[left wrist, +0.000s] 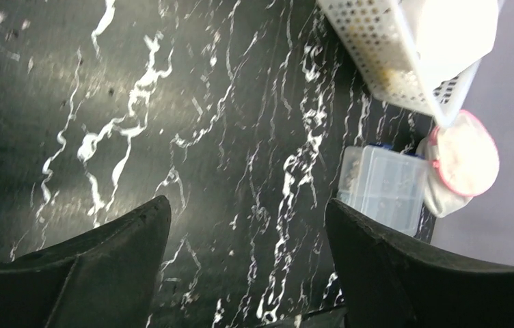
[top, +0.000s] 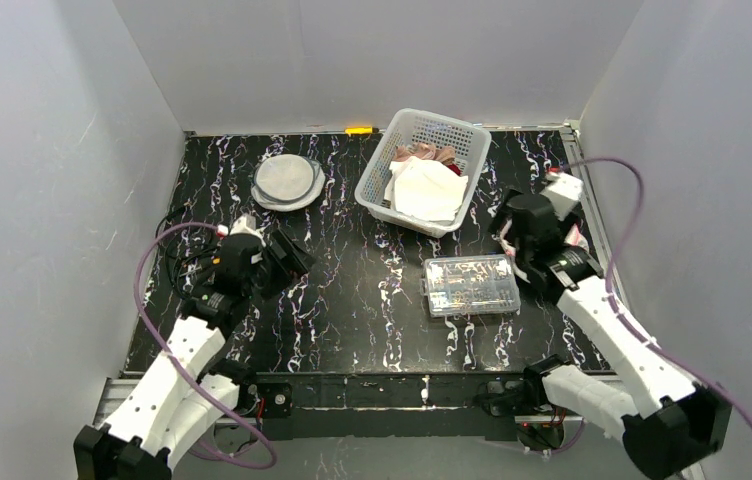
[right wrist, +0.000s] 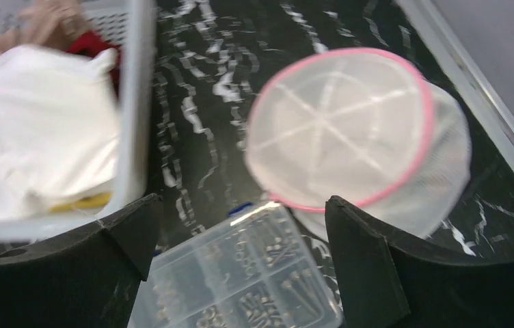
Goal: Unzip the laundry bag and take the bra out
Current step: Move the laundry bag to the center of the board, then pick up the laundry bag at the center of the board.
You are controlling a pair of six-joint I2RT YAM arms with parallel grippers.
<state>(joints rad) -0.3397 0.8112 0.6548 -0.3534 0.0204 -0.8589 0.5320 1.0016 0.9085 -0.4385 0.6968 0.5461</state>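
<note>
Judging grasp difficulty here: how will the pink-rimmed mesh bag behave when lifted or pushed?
The pink-rimmed mesh bag looks thin and translucent, so probably light and easily slid. Its rim and spokes keep a round face, likely springy; the mesh side beyond it probably sags.

On the black marbled counter (top: 352, 300) a white perforated basket (top: 376, 178) stands toward the back, holding white cloth (top: 424, 190) and pinkish garments (top: 427, 154). A round mesh laundry bag (top: 287, 182) lies flat to its left, apart from the left tool (top: 297, 258). A clear compartment box (top: 470, 285) lies in front of the basket, just beside the right tool (top: 510, 238).
</note>
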